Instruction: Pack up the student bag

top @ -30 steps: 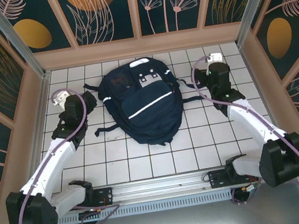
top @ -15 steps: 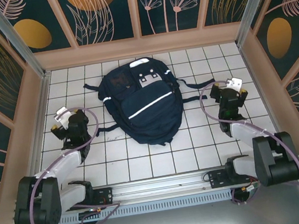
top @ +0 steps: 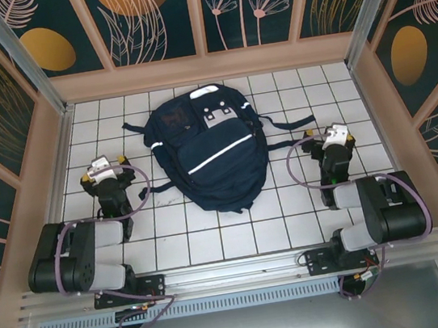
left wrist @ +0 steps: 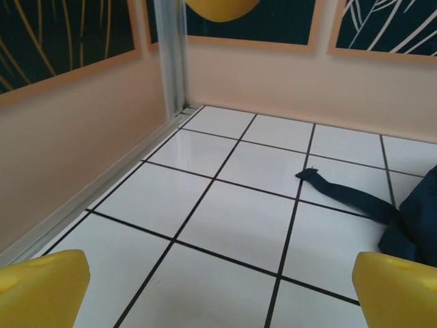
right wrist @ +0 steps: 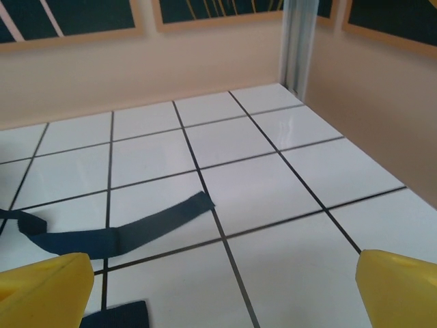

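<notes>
The student bag (top: 213,148), a big navy backpack with a white stripe and grey patches, lies flat on the white tiles in the middle, its zips shut. My left gripper (top: 103,169) sits low to its left, clear of it and open; in the left wrist view the left gripper (left wrist: 218,294) has bare tile between its yellow fingertips (left wrist: 41,287), with a bag strap (left wrist: 341,191) ahead to the right. My right gripper (top: 331,136) rests right of the bag, open. Bare tile also lies under the right gripper (right wrist: 222,290), and a loose strap (right wrist: 130,229) lies ahead to the left.
Peach walls (top: 205,68) close in the tiled floor (top: 212,230) on three sides. A metal corner post (left wrist: 171,55) stands ahead of the left gripper, another post (right wrist: 299,41) ahead of the right one. Both arms are folded back near their bases (top: 234,272).
Both arms have pulled back from beside the bag's upper part and folded toward their bases. The grippers stayed open and the bag did not move.
</notes>
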Motion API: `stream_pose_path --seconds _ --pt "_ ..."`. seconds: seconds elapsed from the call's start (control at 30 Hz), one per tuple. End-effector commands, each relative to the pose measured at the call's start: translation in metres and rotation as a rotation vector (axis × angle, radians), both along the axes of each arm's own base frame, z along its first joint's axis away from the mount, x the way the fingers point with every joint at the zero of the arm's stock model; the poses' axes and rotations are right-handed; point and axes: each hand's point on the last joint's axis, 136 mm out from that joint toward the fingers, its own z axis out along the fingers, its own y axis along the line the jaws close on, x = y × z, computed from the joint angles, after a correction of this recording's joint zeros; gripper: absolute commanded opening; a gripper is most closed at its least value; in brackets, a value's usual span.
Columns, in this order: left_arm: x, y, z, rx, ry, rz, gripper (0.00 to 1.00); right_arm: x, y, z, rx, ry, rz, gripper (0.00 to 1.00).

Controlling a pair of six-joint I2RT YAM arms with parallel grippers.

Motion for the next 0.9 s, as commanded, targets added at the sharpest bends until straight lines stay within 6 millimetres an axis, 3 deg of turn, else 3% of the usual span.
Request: stream_pose_path --seconds 0.0,0.3,0.47,0.67,0.87 --pt "0.005 -0.005 0.018 0.017 -0.078 -0.043 0.98 0.002 0.012 0.018 -0.003 -0.101 0.082 0.99" --pt "-0.006 -0.007 0.020 0.020 -0.125 -0.065 0.99 0.005 0.016 0.007 -0.003 -0.092 0.117 0.99" --pt "0.000 -0.013 0.013 0.031 -0.106 -0.100 0.99 0.009 0.009 0.004 0.015 -0.075 0.080 0.99" --pt "0.006 0.003 0.008 -0.016 -0.079 -0.039 0.99 0.013 0.002 0.000 0.050 -0.055 0.067 0.99" --pt "0.005 0.003 0.010 -0.012 -0.088 -0.042 0.99 0.013 0.002 0.001 0.050 -0.056 0.068 0.99"
